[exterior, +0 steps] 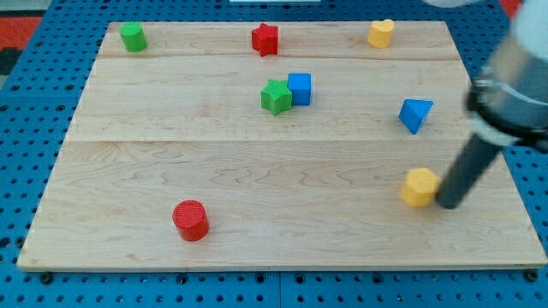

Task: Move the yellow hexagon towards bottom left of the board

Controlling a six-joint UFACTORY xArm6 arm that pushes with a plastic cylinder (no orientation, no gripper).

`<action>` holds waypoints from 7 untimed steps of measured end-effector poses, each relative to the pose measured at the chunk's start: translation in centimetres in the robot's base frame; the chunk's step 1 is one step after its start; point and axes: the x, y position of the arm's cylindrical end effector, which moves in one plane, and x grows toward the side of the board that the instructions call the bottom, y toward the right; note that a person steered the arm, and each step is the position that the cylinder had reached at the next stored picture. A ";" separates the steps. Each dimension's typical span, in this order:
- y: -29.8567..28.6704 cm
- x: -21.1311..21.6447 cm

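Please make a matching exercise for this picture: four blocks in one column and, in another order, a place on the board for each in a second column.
Blocks:
1. red cylinder
2. yellow hexagon
3. green star
4. blue triangle

Places:
A. touching the blue cube, near the board's middle
B. alone near the view's bottom left
C. at the view's right, above the yellow hexagon
D. right beside my tip, on the tip's left in the view

Pairs: 1-B, 2-D, 3-A, 4-C
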 end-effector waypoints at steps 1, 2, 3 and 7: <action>-7.4 -0.9; -7.3 -0.9; 0.4 -0.7; -29.5 -9.8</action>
